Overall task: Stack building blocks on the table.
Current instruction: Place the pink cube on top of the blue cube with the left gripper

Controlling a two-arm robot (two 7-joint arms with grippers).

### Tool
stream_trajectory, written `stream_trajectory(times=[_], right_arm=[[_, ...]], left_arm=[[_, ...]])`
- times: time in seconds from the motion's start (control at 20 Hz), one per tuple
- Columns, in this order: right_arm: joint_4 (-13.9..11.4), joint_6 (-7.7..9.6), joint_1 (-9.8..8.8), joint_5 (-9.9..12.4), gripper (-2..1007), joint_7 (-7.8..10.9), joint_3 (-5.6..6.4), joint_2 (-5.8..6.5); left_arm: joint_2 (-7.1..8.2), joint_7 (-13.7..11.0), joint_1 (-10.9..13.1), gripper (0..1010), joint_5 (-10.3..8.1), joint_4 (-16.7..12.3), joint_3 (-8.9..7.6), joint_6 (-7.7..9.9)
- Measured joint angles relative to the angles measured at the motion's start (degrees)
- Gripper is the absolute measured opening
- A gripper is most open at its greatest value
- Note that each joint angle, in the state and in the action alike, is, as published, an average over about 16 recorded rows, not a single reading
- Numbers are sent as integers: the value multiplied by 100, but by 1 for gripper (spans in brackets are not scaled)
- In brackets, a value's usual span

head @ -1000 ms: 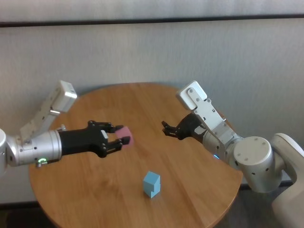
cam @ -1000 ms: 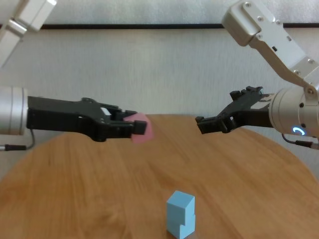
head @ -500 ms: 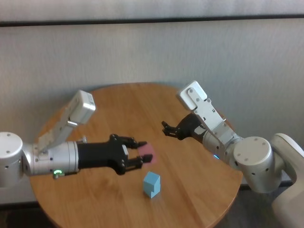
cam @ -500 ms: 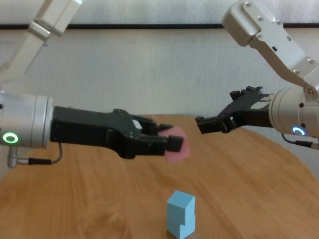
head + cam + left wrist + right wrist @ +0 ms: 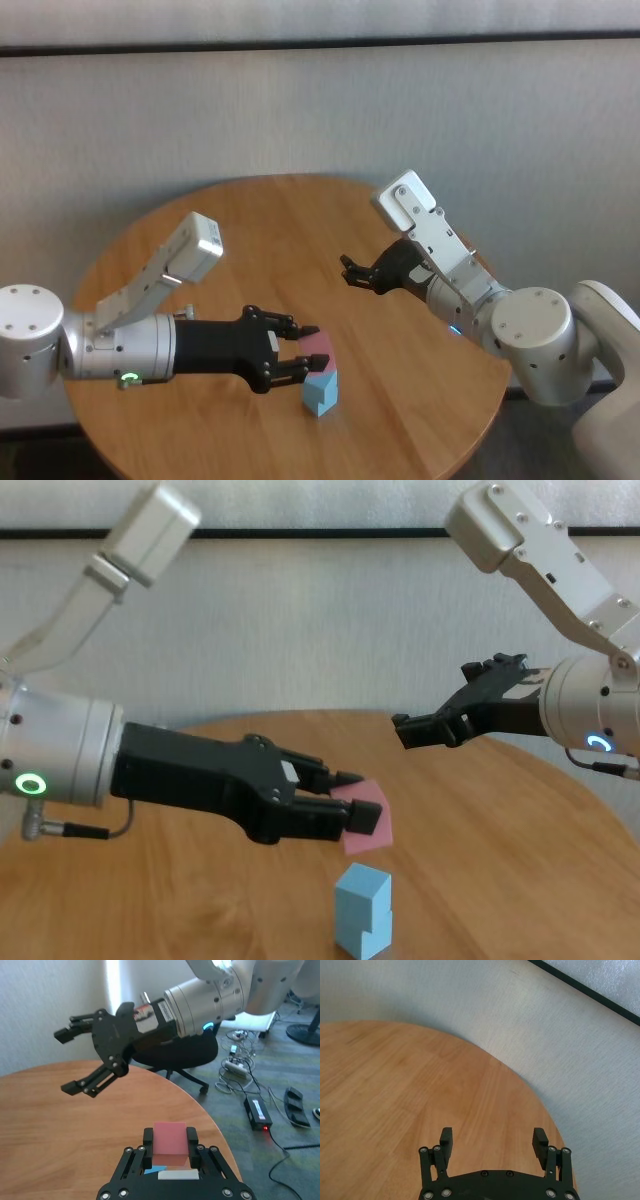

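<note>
- The left arm is reaching across the table [image 5: 250,215] from the robot's left side, with its forearm lying nearly level above the wood and its white elbow link angling up behind it.
- The left tool [image 5: 300,352] is pointing toward the middle of the table and is clamping the pink block [image 5: 318,349] between its two fingers [image 5: 147,1146]; in the left wrist view the pink block [image 5: 169,1143] is sitting squarely between the pads.
- The pink block [image 5: 367,813] is hanging in the air, tilted a little, just above and slightly to the left of the two light blue blocks [image 5: 361,910]; a gap is showing between them in the chest view.
- The two light blue blocks [image 5: 320,390] are standing one on top of the other near the table's front, the upper one turned slightly against the lower.
- The right arm is hovering over the table's right half, well apart from the stack, with its forearm sloping down from the white upper link.
- The right tool [image 5: 358,272] is pointing toward the table's centre, its fingers [image 5: 446,1141] spread wide and gripping nothing; the left wrist view is also showing this tool [image 5: 70,1060] with its fingers parted above the bare wood.
</note>
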Motion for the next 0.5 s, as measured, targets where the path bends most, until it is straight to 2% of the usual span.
stream_trajectory(times=[0.5], right_arm=[[0, 0, 0, 0, 1005, 0, 0, 0]], left_arm=[[-114, -96, -280, 407, 110, 434, 318, -73]])
